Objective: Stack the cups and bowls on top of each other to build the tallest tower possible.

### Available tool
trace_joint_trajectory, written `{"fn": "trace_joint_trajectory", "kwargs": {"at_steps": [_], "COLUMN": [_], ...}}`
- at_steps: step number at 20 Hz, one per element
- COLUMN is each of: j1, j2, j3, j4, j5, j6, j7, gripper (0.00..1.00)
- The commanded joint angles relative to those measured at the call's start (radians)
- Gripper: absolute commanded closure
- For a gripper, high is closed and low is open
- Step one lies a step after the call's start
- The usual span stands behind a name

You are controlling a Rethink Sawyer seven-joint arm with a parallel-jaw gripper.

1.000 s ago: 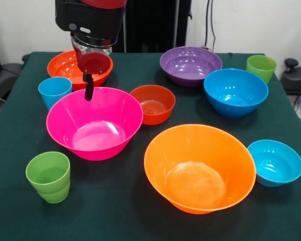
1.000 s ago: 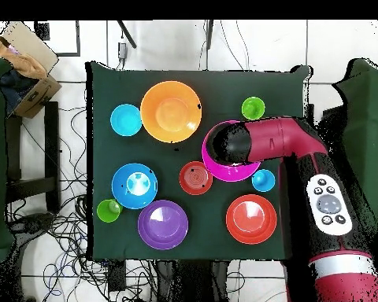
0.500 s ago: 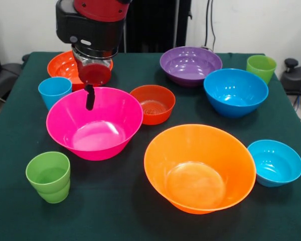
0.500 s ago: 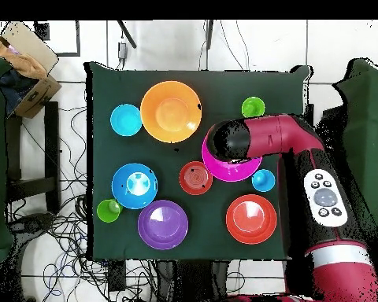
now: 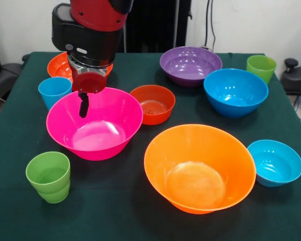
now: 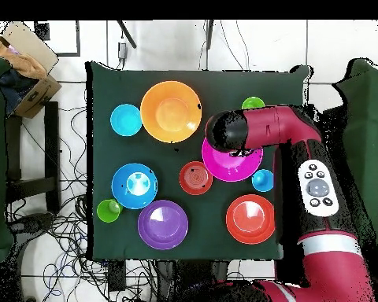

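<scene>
From the front, the gripper (image 5: 83,108) hangs above the large pink bowl (image 5: 94,123) — whether it is open I cannot tell. From overhead, nothing is stacked — bowls lie spread across the tabletop (image 6: 216,86), the pink one (image 6: 233,161) near an edge.

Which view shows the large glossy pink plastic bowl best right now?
The front view: the large glossy pink plastic bowl shows whole, rim and inside, with the gripper hanging over its far rim. Overhead, the red arm covers part of the bowl.
</scene>
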Motion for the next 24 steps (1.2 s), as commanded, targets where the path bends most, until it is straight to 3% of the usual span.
{"fn": "trace_joint_trajectory", "kwargs": {"at_steps": [1, 9, 11, 17, 18, 20, 22, 24], "j1": [0.068, 0.108, 0.124, 0.142, 0.137, 0.044, -0.036, -0.156], "j2": [-0.043, -0.130, -0.116, -0.135, -0.135, -0.157, -0.173, -0.183], "j3": [-0.059, -0.121, -0.144, -0.182, -0.174, -0.100, -0.041, 0.064], "j4": [-0.027, 0.050, 0.056, 0.116, 0.140, 0.247, 0.356, 0.533], "j5": [-0.050, -0.035, -0.055, -0.021, 0.015, 0.204, 0.350, 0.582], "j6": [0.121, 0.143, 0.126, 0.079, 0.075, 0.064, 0.037, -0.069], "j7": [0.136, 0.122, 0.144, 0.196, 0.216, 0.223, 0.210, 0.223], "gripper": [0.00, 0.00, 0.00, 0.00, 0.00, 0.00, 0.00, 0.00]}}
